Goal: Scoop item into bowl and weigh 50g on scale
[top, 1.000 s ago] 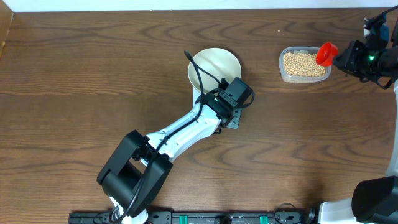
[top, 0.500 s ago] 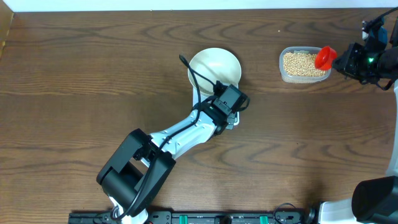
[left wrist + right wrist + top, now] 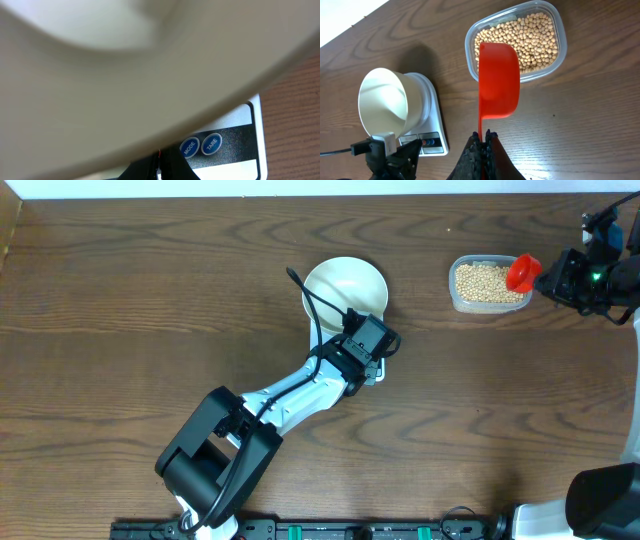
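Two grippers, both closed. Right gripper point(image 3: 483, 139) clamps the red scoop point(image 3: 498, 80) by its handle. Ahead of it, the scoop overlaps a clear tub point(image 3: 560, 50) of soybeans point(image 3: 530, 37). Left gripper point(image 3: 159, 169) holds nothing; the white bowl point(image 3: 100, 75) on the scale point(image 3: 232, 145) fills its view.

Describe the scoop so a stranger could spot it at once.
Look to the right end of the wooden table, where a clear tub holds pale beans. Over the tub's right end hangs a scoop, gripped by the right tool. It is the only bright red thing.
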### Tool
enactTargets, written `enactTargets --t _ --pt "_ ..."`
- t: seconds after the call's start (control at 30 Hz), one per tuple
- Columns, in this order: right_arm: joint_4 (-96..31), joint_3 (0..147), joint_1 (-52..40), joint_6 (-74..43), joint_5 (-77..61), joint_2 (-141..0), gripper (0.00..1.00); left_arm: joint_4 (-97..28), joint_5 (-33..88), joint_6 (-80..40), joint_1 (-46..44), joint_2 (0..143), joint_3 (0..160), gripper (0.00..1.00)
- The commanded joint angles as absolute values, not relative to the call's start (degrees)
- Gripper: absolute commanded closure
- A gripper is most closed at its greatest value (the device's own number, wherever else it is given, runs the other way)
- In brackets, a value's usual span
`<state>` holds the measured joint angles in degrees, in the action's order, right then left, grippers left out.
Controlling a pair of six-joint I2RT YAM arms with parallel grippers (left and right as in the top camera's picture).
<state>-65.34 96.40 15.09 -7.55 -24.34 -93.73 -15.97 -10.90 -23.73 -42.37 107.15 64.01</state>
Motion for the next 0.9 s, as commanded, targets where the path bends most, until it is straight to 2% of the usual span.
enactTargets --t 0.0,0.87 --pt "-65.41 97.38 15.29 -6.76 -24.36 -93.56 0.99 -15.53 -12.25 -22.98 -42.19 108.22 63.22 0.93" --pt "-65.39 97.38 15.33 -6.74 -24.56 -93.56 0.99 -14.24 -12.23 -25.82 -42.19 110.85 63.22 0.93"
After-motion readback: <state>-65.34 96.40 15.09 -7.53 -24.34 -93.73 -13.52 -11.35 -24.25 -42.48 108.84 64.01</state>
